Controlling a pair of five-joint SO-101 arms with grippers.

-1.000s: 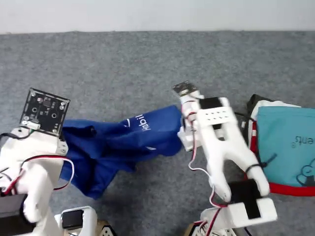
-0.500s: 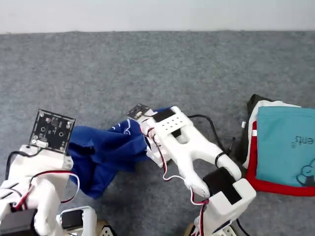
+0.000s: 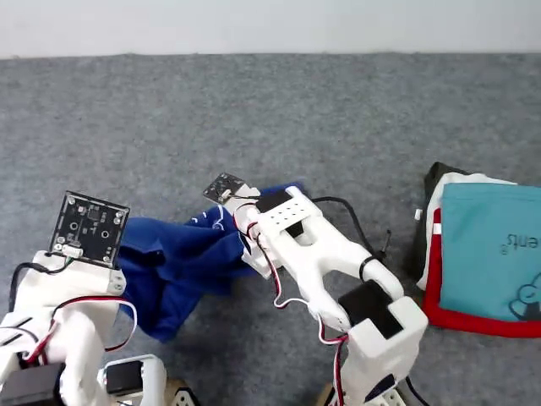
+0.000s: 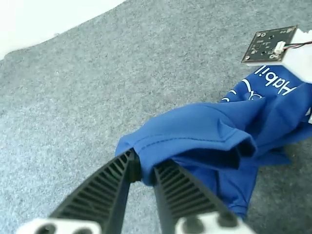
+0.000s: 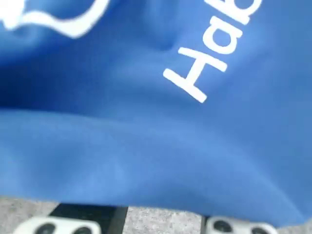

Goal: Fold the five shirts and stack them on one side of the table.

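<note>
blue shirt (image 3: 182,258) lies bunched on the grey tabletop (image 3: 338,118), well apart from the folded stack (image 3: 486,254). the left end effector (image 4: 141,170) is clamped on a fold at the shirt's end farthest from the stack; the right end effector (image 3: 245,244) is part open at the end nearer the stack.

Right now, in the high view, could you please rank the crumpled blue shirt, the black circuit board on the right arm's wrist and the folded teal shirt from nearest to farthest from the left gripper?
1. The crumpled blue shirt: held by the left gripper.
2. The black circuit board on the right arm's wrist: mid-table.
3. The folded teal shirt: far right.
</note>
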